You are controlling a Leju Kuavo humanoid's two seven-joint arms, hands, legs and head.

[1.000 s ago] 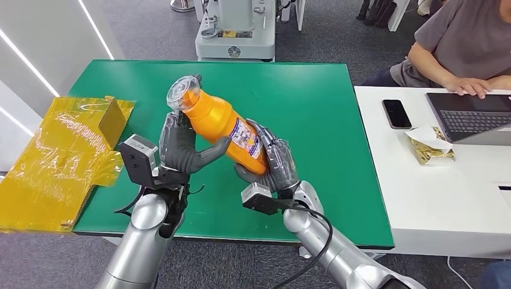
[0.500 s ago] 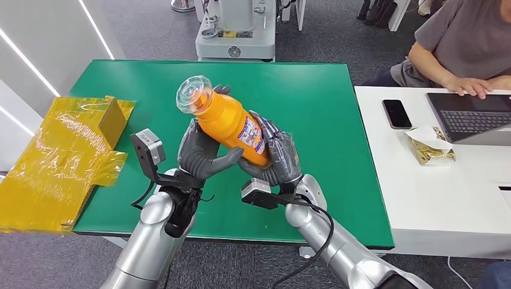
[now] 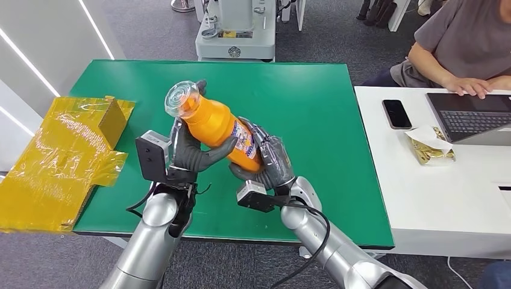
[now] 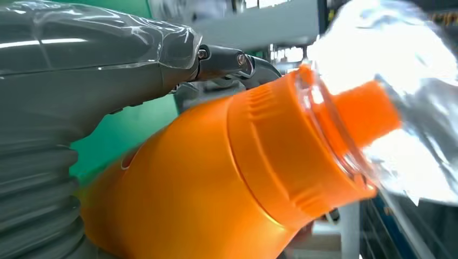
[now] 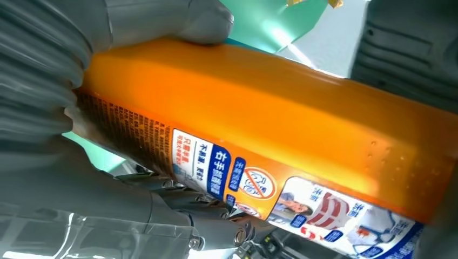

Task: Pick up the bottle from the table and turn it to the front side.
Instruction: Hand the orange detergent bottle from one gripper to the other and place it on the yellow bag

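So rn I've got the bottle (image 3: 218,124) up off the table (image 3: 313,108), pinned between both hands and tilted, clear cap (image 3: 181,99) pointing up and away from me. Left hand (image 3: 191,152) wraps the neck/shoulder end, thumb across the near side and fingers behind, but the right hand is basically the pivot. Right hand (image 3: 265,161) cups the base end from underneath, fingers curled round the printed label (image 3: 246,139). Reason for the two-hand hold imo: the body is wide and slick plastic, one hand alone can't roll it about its long axis w/o it sliding, so one hand holds while the other regrips. Right wrist cam shows the label (image 5: 302,199) w/ small print, a warning icon and little pics sitting on the side facing that palm, which reads to me like the back panel, so I'd guess the turn isn't done yet. Left wrist cam is mostly the orange shoulder (image 4: 216,183) and the clear cap (image 4: 389,102), hand behind it. Under the hands is plain green tabletop, nothing near the bottle. Out past my left hand there's a box covered in yellow tape (image 3: 60,156) hanging off the table edge. Past my right hand a white desk (image 3: 434,198) butts up against the green one, w/ a phone (image 3: 396,113), a laptop (image 3: 473,115), a snack packet (image 3: 429,146), and a person (image 3: 464,42) typing. Grey carpet, some machine base (image 3: 236,30) behind the table.
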